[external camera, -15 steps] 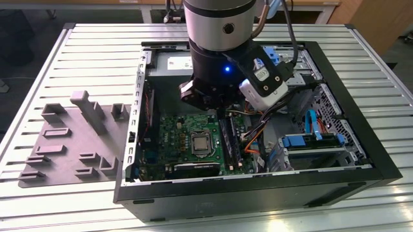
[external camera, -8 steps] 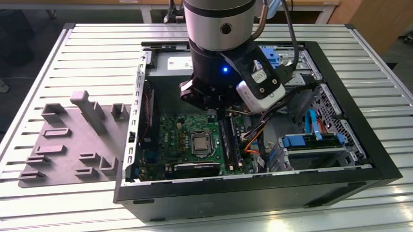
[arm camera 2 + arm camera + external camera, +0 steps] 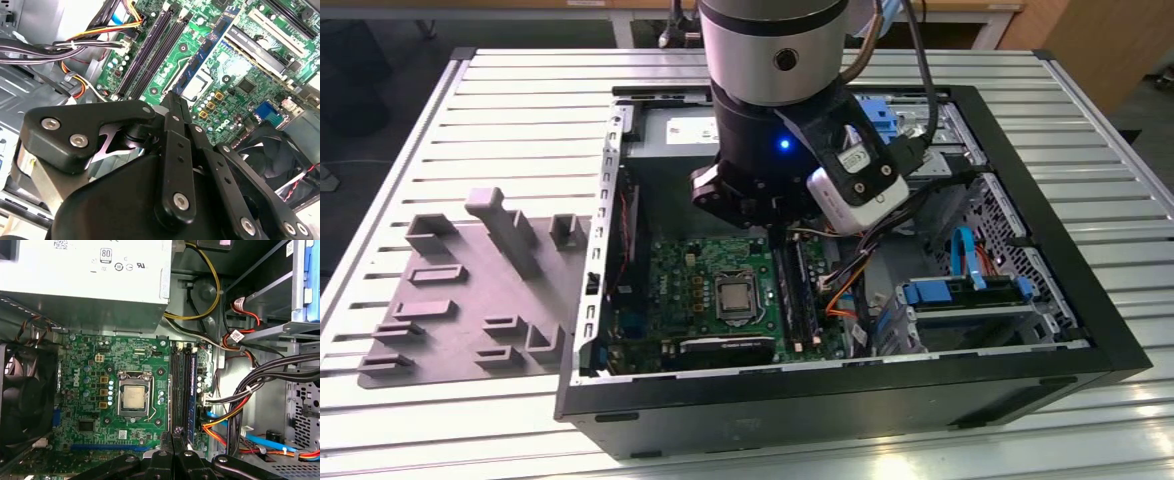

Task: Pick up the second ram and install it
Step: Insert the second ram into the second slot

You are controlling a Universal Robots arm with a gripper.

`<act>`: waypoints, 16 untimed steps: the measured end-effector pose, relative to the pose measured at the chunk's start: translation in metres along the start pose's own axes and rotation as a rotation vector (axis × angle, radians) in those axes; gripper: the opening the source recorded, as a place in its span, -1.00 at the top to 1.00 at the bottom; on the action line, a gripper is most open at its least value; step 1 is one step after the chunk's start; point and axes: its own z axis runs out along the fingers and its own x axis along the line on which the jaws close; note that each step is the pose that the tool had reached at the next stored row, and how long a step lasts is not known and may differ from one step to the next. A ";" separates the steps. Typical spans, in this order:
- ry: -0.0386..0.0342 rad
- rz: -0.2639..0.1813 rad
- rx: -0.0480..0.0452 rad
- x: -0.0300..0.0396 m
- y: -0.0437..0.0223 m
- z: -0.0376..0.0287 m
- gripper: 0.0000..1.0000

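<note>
The end effector [image 3: 179, 440] squeezes the second ram [image 3: 192, 390], which hangs just above the slots [image 3: 176, 385] (long side lined up with them).

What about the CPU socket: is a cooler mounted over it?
No: the first wrist view shows the bare processor with nothing over it.

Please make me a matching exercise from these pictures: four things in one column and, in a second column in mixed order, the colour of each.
Things:
1. tray
2. motherboard
3. case fan
4. drive bracket

Colours:
a. blue
b. grey
c. green
d. black

Pairs: 1-b, 2-c, 3-d, 4-a
</note>
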 end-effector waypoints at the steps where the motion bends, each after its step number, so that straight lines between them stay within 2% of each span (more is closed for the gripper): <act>1: -0.0001 0.000 -0.0001 0.0001 0.0000 0.0005 0.76; 6: 0.0035 0.000 0.0007 0.0005 0.0002 0.0038 0.76; 12: 0.0279 0.001 0.0035 0.0006 0.0041 0.0078 0.76; 16: 0.0321 0.001 0.0034 0.0001 0.0066 0.0096 0.76</act>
